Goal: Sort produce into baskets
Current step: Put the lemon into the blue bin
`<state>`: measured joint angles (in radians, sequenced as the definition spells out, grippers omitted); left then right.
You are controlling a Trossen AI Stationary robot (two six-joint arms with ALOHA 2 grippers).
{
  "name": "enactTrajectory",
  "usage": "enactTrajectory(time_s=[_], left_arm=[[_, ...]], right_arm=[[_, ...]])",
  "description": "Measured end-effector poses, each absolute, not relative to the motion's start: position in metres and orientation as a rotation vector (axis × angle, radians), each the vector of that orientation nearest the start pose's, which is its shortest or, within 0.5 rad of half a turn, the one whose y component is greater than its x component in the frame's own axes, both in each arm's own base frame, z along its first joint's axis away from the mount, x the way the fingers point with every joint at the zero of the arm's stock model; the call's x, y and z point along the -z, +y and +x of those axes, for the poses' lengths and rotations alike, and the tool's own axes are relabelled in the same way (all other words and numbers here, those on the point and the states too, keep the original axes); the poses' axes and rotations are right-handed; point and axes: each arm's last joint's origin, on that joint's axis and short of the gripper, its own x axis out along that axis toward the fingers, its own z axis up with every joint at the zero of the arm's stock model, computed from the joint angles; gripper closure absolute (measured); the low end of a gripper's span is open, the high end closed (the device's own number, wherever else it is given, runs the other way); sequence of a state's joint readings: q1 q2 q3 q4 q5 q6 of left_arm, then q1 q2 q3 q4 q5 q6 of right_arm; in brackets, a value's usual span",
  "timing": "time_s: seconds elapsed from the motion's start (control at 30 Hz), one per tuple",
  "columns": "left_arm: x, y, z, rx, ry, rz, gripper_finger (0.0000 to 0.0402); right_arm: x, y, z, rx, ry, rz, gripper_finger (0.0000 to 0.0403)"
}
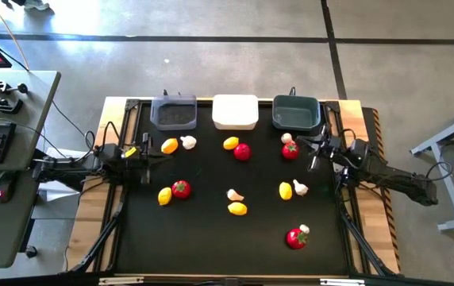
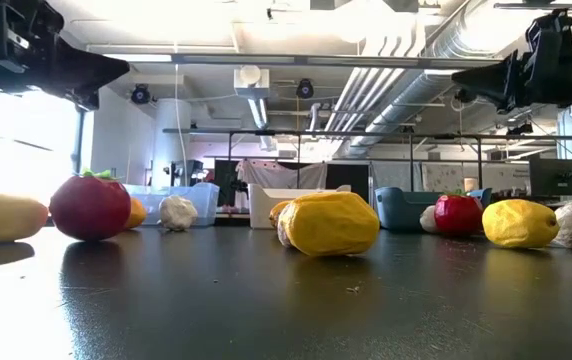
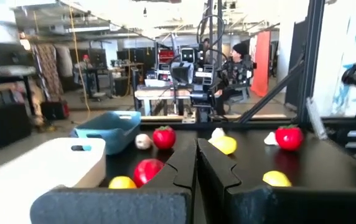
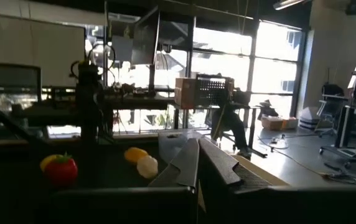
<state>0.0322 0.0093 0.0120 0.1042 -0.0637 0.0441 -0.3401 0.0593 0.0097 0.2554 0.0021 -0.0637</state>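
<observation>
**Produce scattered on the black table, both grippers closed and empty**

From where I stand, 3 baskets sit in a row along the far edge of the black table point(image 1: 211, 238): a grey basket point(image 1: 174, 113) on the left, a white basket point(image 1: 235, 112) in the middle, and a dark teal basket point(image 1: 296, 113) on the right. The white one looks hollow and smooth; the grey and teal ones show hollow insides too.

The toy produce lies loose on the mat. Near the grey basket a yellow lemon point(image 1: 169, 145) sits just beside a whitish garlic bulb point(image 1: 188, 142). In front of the white basket another lemon touches a red tomato point(image 1: 242, 151) with a green top. By the teal basket a tomato and a garlic sit close together. Further forward, a lemon and tomato pair lies on the left, a garlic and lemon in the middle, a lemon and garlic on the right, and a tomato with garlic nearest the front edge.

The left gripper point(image 1: 144, 151) hovers at the table's left side, its fingers point(image 3: 181, 168) pressed together, holding nothing. The right gripper point(image 1: 316, 152) hangs at the right side near the teal basket, fingers likewise closed and empty.
</observation>
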Motion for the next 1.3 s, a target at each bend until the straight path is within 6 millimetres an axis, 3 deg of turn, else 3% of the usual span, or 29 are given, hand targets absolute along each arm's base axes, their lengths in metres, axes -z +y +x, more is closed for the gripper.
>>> enactTrajectory(time_s=[0.27, 0.57, 0.8, 1.07, 1.3], left_arm=[[-0.177, 0.005, 0.097, -0.117, -0.103, 0.054, 0.0401], [-0.177, 0.008, 0.096, -0.216, -0.099, 0.054, 0.0401], [-0.179, 0.011, 0.095, -0.309, -0.109, 0.139, 0.0401], [-0.179, 0.011, 0.095, -0.321, -0.114, 0.092, 0.0401], [-0.179, 0.011, 0.096, -0.321, -0.104, 0.1, 0.0401]], right_arm=[[-0.182, -0.036, 0.094, 0.416, -0.167, 0.026, 0.0402], [-0.18, -0.039, 0.1, 0.475, -0.118, 0.001, 0.0395], [-0.189, -0.041, 0.105, 0.459, -0.1, 0.011, 0.0321], [-0.192, -0.044, 0.115, 0.438, -0.116, 0.106, 0.0218], [-0.186, -0.046, 0.124, 0.43, -0.074, 0.17, 0.0184]])
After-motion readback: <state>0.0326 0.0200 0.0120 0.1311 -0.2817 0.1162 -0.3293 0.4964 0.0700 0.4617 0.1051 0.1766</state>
